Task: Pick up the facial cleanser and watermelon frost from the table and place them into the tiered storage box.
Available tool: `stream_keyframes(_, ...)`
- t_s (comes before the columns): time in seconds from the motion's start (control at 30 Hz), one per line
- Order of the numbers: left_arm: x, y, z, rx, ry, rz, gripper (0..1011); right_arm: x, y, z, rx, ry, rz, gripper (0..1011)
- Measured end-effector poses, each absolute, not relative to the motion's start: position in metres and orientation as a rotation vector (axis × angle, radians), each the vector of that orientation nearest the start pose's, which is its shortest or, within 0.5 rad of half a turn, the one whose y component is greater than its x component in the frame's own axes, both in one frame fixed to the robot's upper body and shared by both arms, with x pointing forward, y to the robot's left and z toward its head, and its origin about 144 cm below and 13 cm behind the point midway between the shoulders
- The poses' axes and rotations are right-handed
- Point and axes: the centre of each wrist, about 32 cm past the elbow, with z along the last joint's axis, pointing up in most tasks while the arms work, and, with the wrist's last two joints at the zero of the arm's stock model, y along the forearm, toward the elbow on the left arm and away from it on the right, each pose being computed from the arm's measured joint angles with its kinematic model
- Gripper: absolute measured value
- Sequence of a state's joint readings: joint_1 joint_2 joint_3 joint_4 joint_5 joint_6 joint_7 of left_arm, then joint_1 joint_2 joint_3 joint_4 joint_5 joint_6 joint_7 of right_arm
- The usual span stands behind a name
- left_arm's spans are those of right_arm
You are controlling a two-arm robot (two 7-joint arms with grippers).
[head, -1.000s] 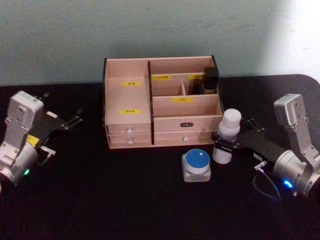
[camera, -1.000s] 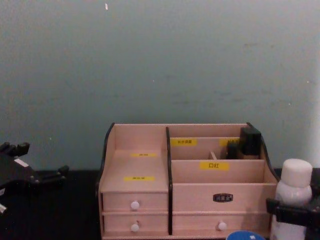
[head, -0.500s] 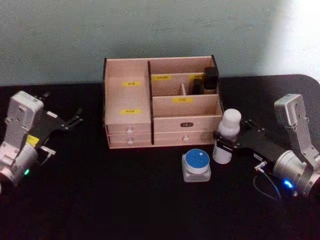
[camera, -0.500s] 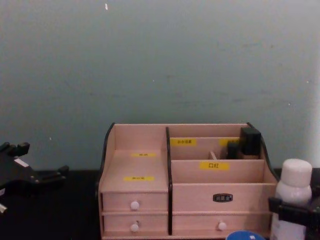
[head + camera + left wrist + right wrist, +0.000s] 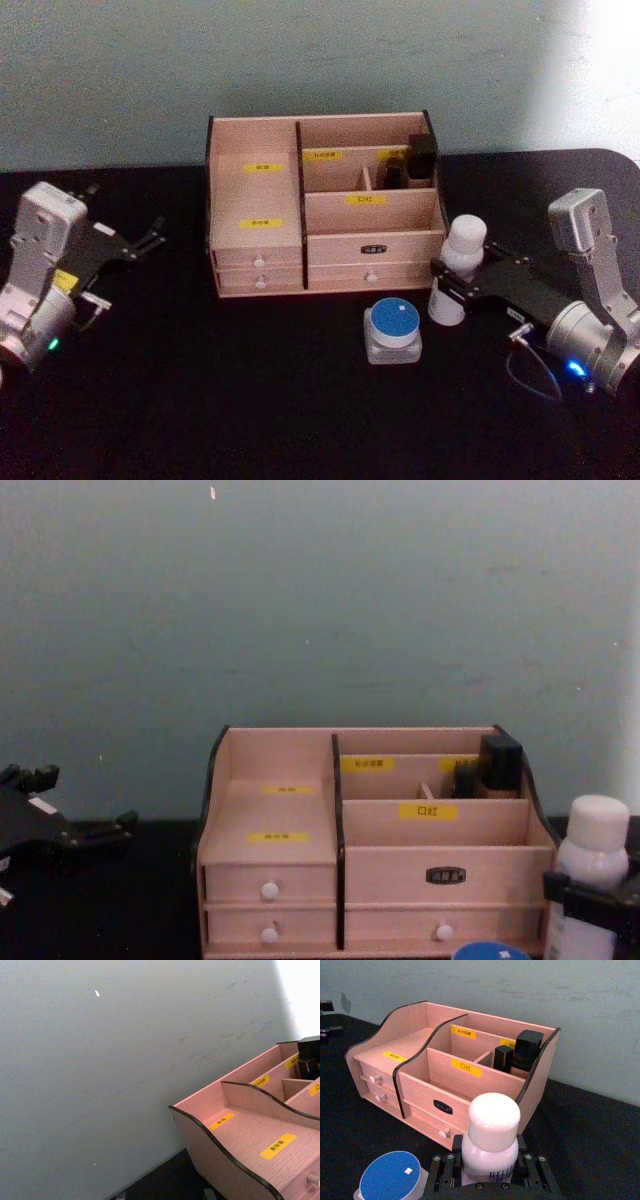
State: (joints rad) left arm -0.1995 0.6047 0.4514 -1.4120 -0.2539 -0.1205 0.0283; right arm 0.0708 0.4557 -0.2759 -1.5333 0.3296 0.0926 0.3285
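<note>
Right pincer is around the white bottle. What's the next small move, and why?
Probably lift the facial cleanser straight up: the right pincer is shut on it, and it is upright beside the tiered storage box, whose front wall it must clear. The left pincer sits parked, open.

The head view looks forward and down from above onto the black bench (image 5: 250,400) and the whole tiered storage box (image 5: 255,195). The chest view sits lower and faces the box's drawer fronts level-on. The left wrist view looks closely along the box's stepped side. The right wrist view looks past the facial cleanser (image 5: 490,1132), close up, to the box's front corner. All four views share the box.
</note>
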Motion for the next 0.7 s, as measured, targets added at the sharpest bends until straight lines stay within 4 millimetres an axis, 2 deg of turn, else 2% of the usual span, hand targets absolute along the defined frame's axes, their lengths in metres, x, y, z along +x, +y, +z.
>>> stream_keyframes(0.4, 0.489, 0.310, 1.140, 0.304, -0.285, 1.248, 1001, 0.463, -0.286, 1.152, -0.205, 0.039, -0.984, 593)
stream_keyframes(0.7, 0.489, 0.310, 1.140, 0.305, -0.285, 1.248, 1001, 0.454, -0.291, 1.183, -0.168, 0.011, -0.930, 593)
